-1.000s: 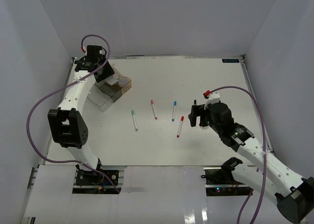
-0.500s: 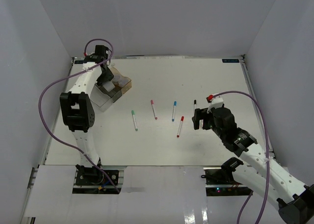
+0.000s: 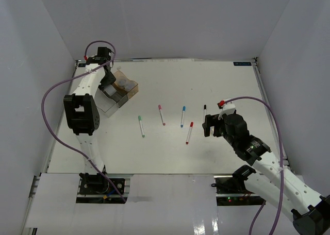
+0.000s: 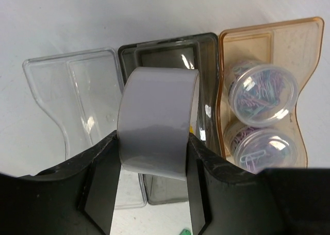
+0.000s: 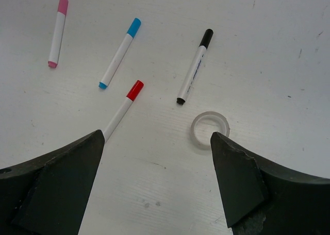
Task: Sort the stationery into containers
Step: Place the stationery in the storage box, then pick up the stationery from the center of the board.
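left hand clamped on the silvery tape ring, held upright just above the smoky middle box; not dropped yet. two tubs already sit in the amber box to that hand's right. clear box to its left looks bare.

right hand spread wide, gripping nothing, over the desk. clear tape roll just inside its right finger, red marker by its left finger. black marker, blue marker, pink marker ahead of it; green marker further to its left.

left to do: ring, roll, five markers.

box walls look tight for the ring, and the enclosure corner is close beside the left hand. markers lie well apart, so there's room to come down.
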Controlling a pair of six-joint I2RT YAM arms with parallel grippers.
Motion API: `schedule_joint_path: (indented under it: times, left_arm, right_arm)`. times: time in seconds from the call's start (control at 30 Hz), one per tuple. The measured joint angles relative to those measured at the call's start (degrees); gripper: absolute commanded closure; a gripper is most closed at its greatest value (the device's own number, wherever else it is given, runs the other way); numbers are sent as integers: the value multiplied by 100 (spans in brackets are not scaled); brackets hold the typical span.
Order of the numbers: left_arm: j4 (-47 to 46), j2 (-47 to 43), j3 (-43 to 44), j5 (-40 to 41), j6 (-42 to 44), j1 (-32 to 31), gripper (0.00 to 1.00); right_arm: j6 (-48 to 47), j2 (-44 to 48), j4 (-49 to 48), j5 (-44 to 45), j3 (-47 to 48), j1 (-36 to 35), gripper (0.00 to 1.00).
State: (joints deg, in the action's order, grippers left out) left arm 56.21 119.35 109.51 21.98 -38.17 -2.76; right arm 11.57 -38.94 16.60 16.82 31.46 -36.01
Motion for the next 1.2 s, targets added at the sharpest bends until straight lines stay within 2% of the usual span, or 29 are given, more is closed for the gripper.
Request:
schedule_joint_path:
  times: [0.03,0.07,0.33,0.5,0.6,0.8,0.9,1.03,1.2]
  left_arm:
    - [-9,61,57,0,0,13,57]
    - [-33,131,96,-2,2,31,53]
    - [-111,426,111,-20,0,111,45]
    - [-111,492,164,-50,59,116,28]
    - [-94,492,234,-79,92,116,23]
    - [-94,448,376,-122,208,116,20]
    - [-90,339,380,-151,293,116,12]
    - [-195,-160,195,-304,525,116,3]
    - [-914,-1788,-1226,-780,977,116,2]
  right_arm:
    - [0,0,0,0,-11,0,10]
    - [0,0,2,2,-22,0,10]
    - [2,0,2,39,-42,0,10]
    - [4,0,4,61,-42,0,10]
    - [20,0,7,70,-42,0,10]
    - [153,0,101,133,-39,0,10]
    - [267,-28,219,264,-39,0,10]
    - [487,-243,424,446,26,44,8]
    - [752,-717,518,503,129,293,3]
